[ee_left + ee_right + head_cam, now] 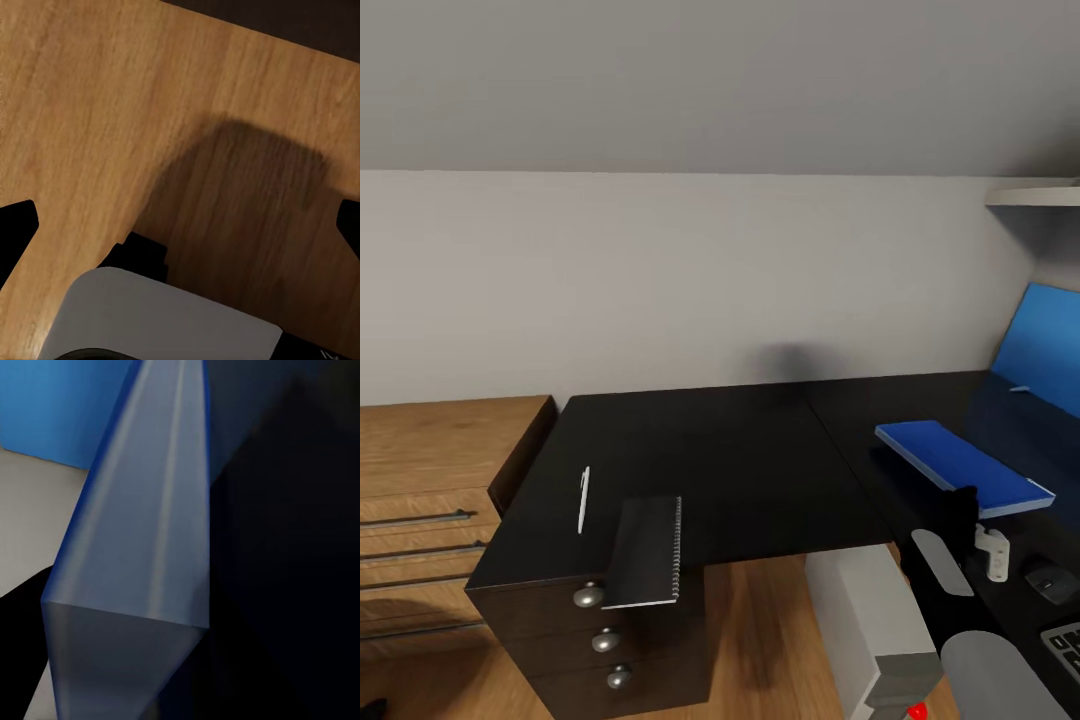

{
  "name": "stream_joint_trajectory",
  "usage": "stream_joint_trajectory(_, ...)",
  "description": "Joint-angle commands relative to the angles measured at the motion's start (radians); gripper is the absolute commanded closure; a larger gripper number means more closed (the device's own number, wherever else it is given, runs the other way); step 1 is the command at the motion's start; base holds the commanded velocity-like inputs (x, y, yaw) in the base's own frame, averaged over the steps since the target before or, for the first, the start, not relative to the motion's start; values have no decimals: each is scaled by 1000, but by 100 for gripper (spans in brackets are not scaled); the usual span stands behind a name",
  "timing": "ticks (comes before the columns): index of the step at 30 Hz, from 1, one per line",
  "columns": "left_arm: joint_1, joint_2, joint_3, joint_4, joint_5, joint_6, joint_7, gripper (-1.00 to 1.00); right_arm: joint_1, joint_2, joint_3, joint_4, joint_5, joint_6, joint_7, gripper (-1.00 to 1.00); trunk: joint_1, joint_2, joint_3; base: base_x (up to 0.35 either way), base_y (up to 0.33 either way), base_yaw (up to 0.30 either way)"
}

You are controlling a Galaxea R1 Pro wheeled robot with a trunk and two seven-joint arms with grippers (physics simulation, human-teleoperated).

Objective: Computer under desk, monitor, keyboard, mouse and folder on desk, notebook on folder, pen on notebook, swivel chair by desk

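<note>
We begin at the right gripper (966, 512), which stands at the near end of the folder (961, 464); its dark fingers sit against the folder's pale near edge, and the right wrist view is close on that pale edge (142, 547), which suggests the jaws are closed on the folder, though the contact itself is not plainly shown. The folder hangs above the desk (760, 470), its long axis running from the gripper away and leftward toward the wall. Beyond it, at the far right, stands the lit blue monitor (1050, 350); the mouse (1046, 579) and a corner of the keyboard (1065, 645) lie nearer, to the right of the arm.

The left gripper's two dark fingertips (16, 225) stand wide apart over bare wood floor (90, 112) — open and holding nothing.

The coming move, we judge, turns on the notebook (647, 552). It lies well to the left of the folder, on the black drawer unit (610, 640) abutting the desk's left end, its spiral edge running front to back and its near end overhanging. The white pen (584, 499) lies just beside it, parallel. The left arm is therefore the nearer.

Only the head view gives this layout — the wrist views give close surfaces. The grey computer (865, 610) stands under the desk.
</note>
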Motion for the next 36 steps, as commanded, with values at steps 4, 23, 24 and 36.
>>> stream_joint_trajectory(4, 0, 0, -9, 0, 6, -3, 7, -100, 0, 0, 2, -1, 2, -2, -6, 100, 0, 0, -1, 0, 0, -51)
stream_joint_trajectory(23, 0, 0, -9, 0, 7, -3, 9, -100, 0, 0, 2, 1, 1, -2, -7, 100, 0, 0, -1, 0, 0, -50)
stream_joint_trajectory(24, 0, 0, -9, 0, 7, -3, 9, -100, 0, 0, 2, 1, 1, -2, -7, 100, 0, 0, -1, 0, 0, 0)
stream_joint_trajectory(36, 0, 0, -7, 0, 7, -2, 10, -100, 0, -1, 0, 7, 0, 4, -16, 100, 0, 0, -1, 0, 0, 0)
